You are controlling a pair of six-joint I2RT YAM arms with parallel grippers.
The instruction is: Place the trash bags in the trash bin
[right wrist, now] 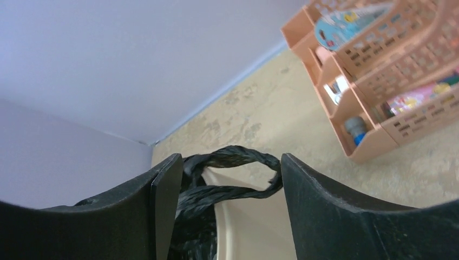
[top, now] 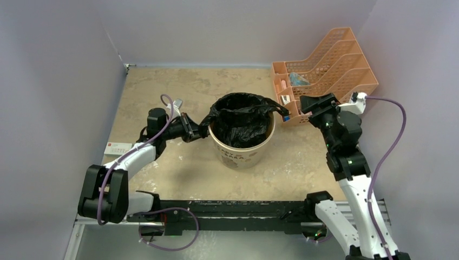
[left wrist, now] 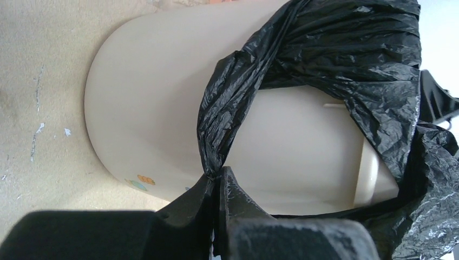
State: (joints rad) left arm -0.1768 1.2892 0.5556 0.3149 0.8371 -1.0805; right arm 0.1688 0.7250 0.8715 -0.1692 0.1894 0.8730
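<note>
Trash bags [top: 241,122] sat opened inside the trash bin [top: 241,154], one handle pinched tight in the left gripper [top: 190,129] while the right gripper [right wrist: 227,173] stood wide, clear of the other loop.

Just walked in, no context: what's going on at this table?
Two arms are fitting a thin, glossy black plastic bag into the cream round bin. The left arm's fingers are shut on the bag's left handle, which is stretched taut beside the bin. The right arm's fingers stand open with the right handle lying clear of them, close to the orange mesh organiser. The bag's body already sits inside the bin.
</note>
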